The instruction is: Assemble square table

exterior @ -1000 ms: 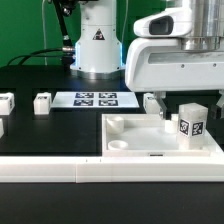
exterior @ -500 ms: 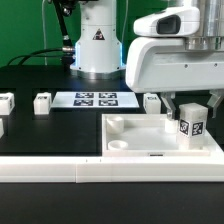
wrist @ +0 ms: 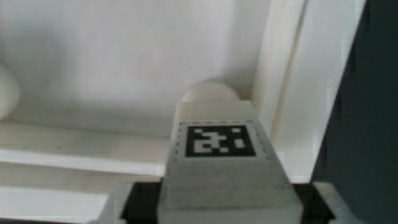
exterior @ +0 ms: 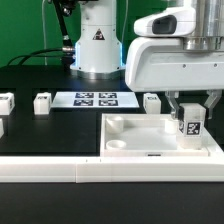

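Robot claw (exterior: 190, 118) clamped on a white tagged leg (exterior: 190, 130) at the square table slab (exterior: 135, 145).
The leg stands upright, both fingers pressing its sides, near the slab's corner on the exterior view's right. The slab lies on the black desk (exterior: 50, 135). A loose leg (exterior: 42, 101) sits beside the marker board (exterior: 95, 99).

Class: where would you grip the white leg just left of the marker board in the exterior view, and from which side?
Probably from above, across the leg at its flat opposite sides: it sits alone, blocky, top exposed.
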Controlling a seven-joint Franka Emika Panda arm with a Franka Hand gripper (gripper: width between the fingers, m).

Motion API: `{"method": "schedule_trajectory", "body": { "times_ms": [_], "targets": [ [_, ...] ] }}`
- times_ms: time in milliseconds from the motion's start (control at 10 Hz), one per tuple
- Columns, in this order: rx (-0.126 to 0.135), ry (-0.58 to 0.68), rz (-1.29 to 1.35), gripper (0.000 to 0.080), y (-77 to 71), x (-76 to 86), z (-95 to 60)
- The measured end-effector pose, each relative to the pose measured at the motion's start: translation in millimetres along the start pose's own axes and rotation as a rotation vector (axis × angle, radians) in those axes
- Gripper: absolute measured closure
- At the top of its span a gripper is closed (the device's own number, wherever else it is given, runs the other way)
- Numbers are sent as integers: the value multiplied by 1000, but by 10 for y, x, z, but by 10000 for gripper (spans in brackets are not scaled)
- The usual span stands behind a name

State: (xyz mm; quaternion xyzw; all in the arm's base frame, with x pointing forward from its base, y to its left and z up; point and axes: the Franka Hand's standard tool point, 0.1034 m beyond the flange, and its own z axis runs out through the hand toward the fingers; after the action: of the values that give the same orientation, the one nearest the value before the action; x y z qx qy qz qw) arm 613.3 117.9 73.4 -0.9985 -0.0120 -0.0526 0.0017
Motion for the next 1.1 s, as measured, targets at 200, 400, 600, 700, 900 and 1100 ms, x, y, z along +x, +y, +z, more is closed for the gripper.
{"method": "schedule_trajectory", "body": {
  "times_ms": [200, 400, 600, 700, 900, 1100],
  "targets": [
    [9, 2, 201, 510, 4, 0, 3],
    [10, 6, 394, 509, -4, 0, 3],
    [-6, 6, 557, 509, 85, -6, 5],
    [-13, 8, 615, 508, 123, -9, 4],
    [-37, 2, 751, 504, 202, -31, -1],
    [-69, -3, 867, 496, 283, -64, -10]
  ]
}}
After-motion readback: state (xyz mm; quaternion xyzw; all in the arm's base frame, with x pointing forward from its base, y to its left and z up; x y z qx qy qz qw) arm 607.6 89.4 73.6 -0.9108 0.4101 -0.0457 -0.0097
